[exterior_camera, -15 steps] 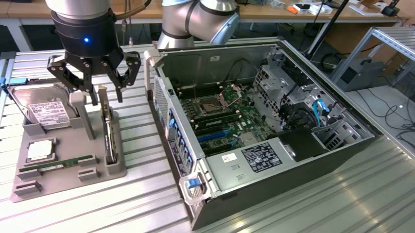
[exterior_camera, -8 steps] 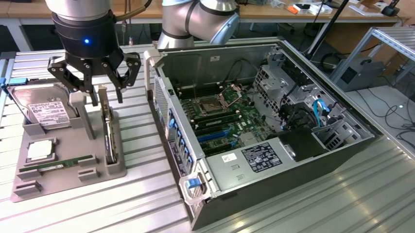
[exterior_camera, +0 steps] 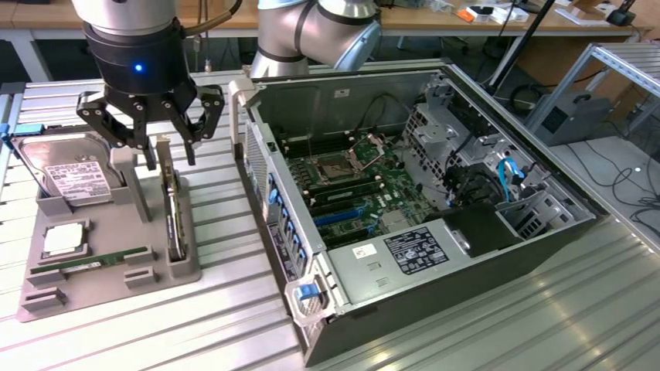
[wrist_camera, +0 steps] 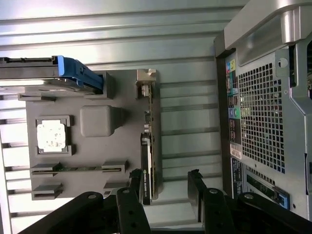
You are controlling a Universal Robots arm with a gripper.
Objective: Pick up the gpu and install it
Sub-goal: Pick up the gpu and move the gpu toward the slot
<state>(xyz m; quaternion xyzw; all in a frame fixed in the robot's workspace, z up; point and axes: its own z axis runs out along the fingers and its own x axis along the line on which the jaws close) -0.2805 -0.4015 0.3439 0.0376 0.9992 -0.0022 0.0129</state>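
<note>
While the opened computer case (exterior_camera: 341,97) occupies the exterior view's right, we find the gray holder tray (exterior_camera: 139,224) at its left. The gripper (exterior_camera: 170,158) hangs with fingers spread over one end of the gpu (exterior_camera: 176,224), which stands edgewise in the tray.

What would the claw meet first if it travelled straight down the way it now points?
Probably the gpu, standing on edge in the grey tray right under the open claw, though it sits nearer one finger than midway.

One gpu (exterior_camera: 172,207), one hard drive (exterior_camera: 73,174), perhaps one chip (exterior_camera: 62,238).
</note>
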